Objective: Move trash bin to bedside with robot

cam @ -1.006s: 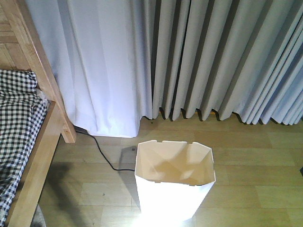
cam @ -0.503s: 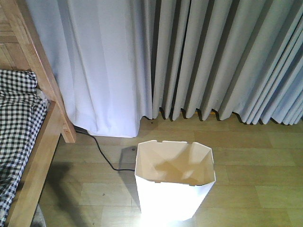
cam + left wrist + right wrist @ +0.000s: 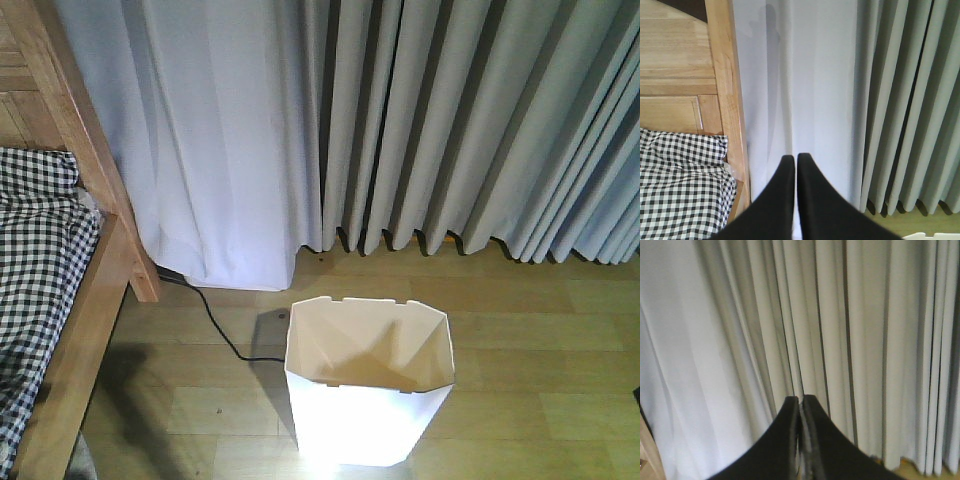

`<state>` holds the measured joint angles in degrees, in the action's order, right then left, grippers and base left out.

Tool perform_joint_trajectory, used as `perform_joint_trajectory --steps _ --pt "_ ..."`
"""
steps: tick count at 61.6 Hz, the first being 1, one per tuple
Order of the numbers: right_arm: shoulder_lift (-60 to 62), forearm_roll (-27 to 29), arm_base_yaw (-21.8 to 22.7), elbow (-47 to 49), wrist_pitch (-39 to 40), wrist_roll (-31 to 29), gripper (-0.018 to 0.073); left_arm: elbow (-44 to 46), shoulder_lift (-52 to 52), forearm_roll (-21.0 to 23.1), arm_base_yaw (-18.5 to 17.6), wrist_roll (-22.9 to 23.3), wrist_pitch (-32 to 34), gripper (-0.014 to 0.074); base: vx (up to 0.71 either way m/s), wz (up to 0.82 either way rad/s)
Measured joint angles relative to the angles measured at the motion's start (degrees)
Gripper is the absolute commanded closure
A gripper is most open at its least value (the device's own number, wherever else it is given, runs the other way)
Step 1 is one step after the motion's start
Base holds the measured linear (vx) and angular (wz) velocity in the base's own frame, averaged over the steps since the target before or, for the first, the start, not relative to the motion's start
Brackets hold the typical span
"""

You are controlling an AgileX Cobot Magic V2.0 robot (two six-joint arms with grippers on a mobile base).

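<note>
The white faceted trash bin (image 3: pixel 367 385) stands open-topped on the wooden floor, low in the front view, right of the bed. The bed's light wooden frame (image 3: pixel 92 300) and black-and-white checked bedding (image 3: pixel 35 260) fill the left edge; both also show in the left wrist view, frame (image 3: pixel 725 100) and bedding (image 3: pixel 685 190). A corner of the bin's rim (image 3: pixel 925 236) peeks in at that view's bottom right. My left gripper (image 3: pixel 792 160) is shut and empty, pointing at the curtain beside the bed frame. My right gripper (image 3: pixel 801 401) is shut and empty, facing the curtain. Neither gripper touches the bin.
Grey-white curtains (image 3: pixel 400 120) hang along the whole back wall to the floor. A black cable (image 3: pixel 215 325) runs on the floor from under the curtain to the bin's left side. Open wooden floor (image 3: pixel 540 340) lies right of the bin.
The view is almost unchanged; the shadow inside the bin has shifted slightly. Bin and bed stay in place in the frame.
</note>
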<state>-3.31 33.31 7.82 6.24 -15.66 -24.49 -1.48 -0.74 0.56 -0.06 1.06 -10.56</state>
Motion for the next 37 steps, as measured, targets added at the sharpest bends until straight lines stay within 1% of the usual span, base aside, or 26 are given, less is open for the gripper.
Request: perform_joint_trajectory --steps 2,9,12,16,20,29,32,37 --pt "0.5 -2.6 0.0 -0.6 -0.1 3.8 0.0568 0.0 0.0 0.0 0.0 0.0 0.0 0.0603 0.0 0.0" --pt "2.3 -12.6 0.0 -2.0 -1.1 13.9 0.0568 0.0 0.0 0.0 0.0 0.0 0.0 0.0603 0.0 0.0" --pt "3.1 -16.8 0.0 -2.1 -1.5 17.1 0.0568 0.0 0.0 0.0 0.0 0.0 0.0 0.0603 0.0 0.0" --pt "3.8 -20.8 -0.1 -2.1 -1.7 20.9 0.0568 0.0 0.0 0.0 0.0 0.0 0.0 0.0603 0.0 0.0" --pt "4.0 -23.8 -1.1 -2.1 -1.9 22.6 0.0568 0.0 0.0 0.0 0.0 0.0 0.0 0.0603 0.0 0.0" --pt "4.2 -29.4 -8.1 -2.3 -1.3 23.7 0.0568 0.0 0.0 0.0 0.0 0.0 0.0 0.0603 0.0 0.0" --pt "4.2 -31.0 -10.1 -3.1 0.9 23.7 0.0568 0.0 0.0 0.0 0.0 0.0 0.0 0.0603 0.0 0.0" --pt "4.2 -32.0 -11.2 -6.2 7.5 23.9 0.0568 0.0 0.0 0.0 0.0 0.0 0.0 0.0603 0.0 0.0"
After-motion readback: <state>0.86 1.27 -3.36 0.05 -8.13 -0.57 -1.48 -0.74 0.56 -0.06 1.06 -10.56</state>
